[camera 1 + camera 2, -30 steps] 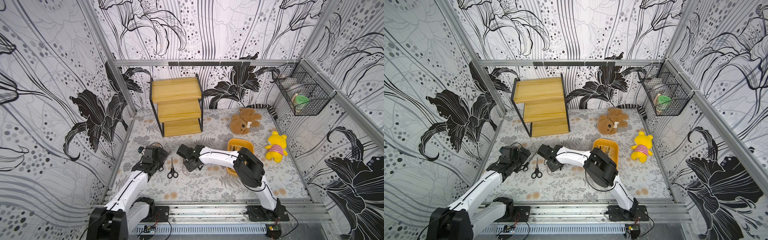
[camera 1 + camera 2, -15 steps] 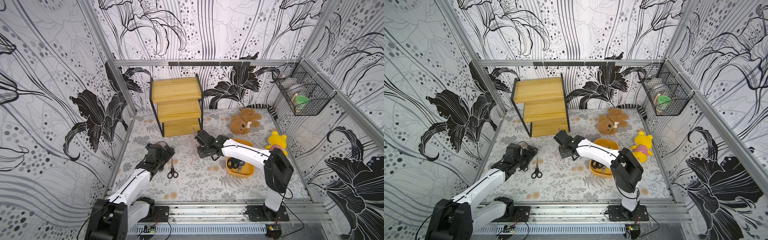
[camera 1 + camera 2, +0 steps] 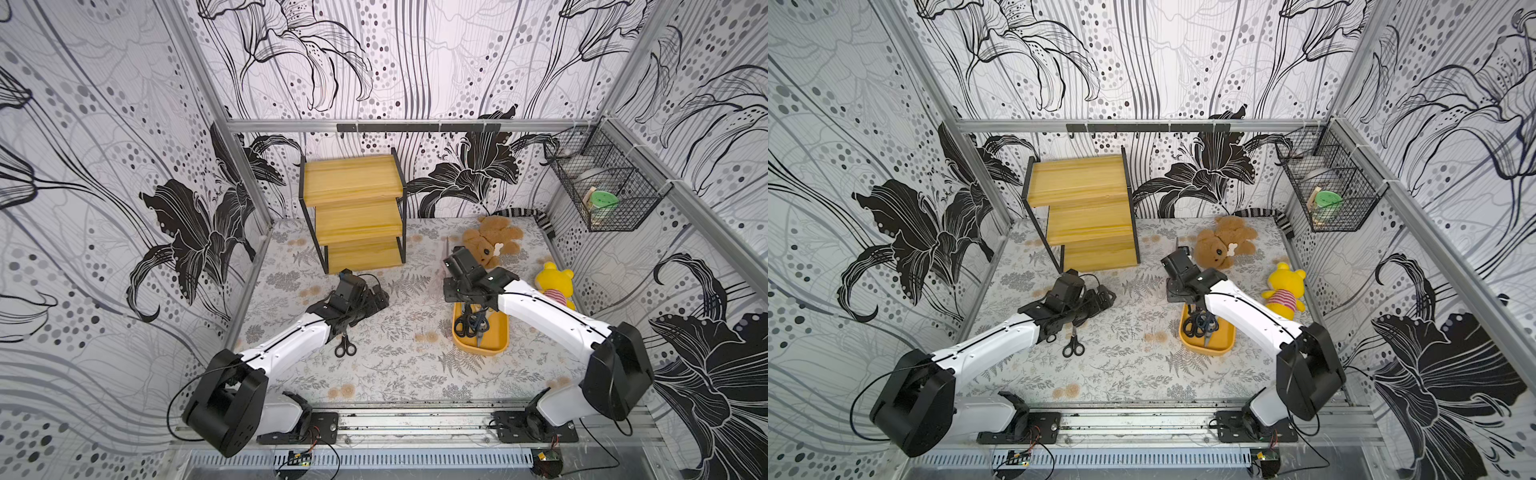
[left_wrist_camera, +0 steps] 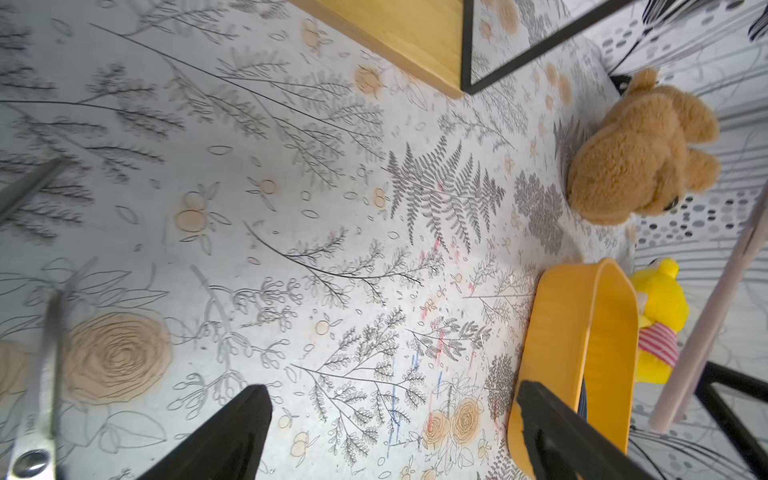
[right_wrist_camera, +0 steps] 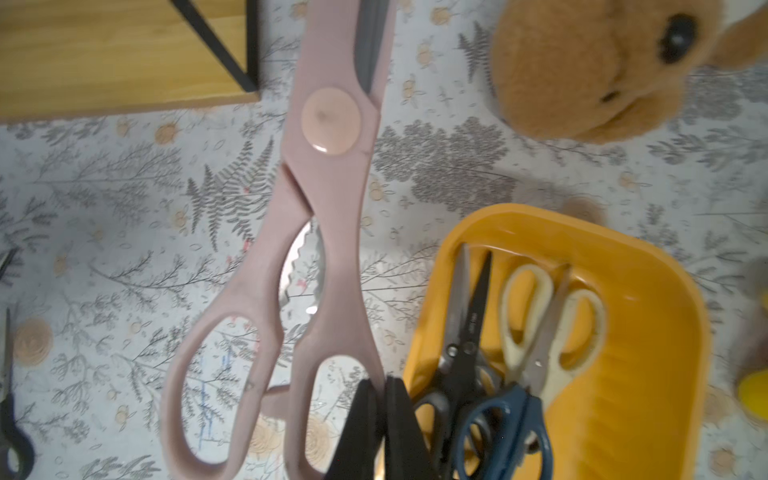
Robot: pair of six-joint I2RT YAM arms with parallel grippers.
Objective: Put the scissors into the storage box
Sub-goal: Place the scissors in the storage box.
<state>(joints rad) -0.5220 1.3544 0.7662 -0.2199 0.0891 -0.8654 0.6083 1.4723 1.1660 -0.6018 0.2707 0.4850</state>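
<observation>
Partly unseen
On the pink scissors [image 5: 324, 208], blade tips run off the right wrist frame; black scissors [image 3: 345, 347] lose their twelve-o'clock blades under the left arm [image 3: 291, 345].

Several scissors [image 3: 1200, 324] lie piled in the yellow-orange storage box [image 3: 1223, 344]. The right claw [image 3: 1178, 258] hangs just beyond the box's far end. A black-handled pair [image 3: 1073, 346] lies on the counter [image 3: 1121, 374], well apart from the box.

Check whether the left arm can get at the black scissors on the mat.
Probably yes. The black scissors lie free beside its wrist, and the left gripper is open and empty, though it points past them and would need pulling back.
</observation>
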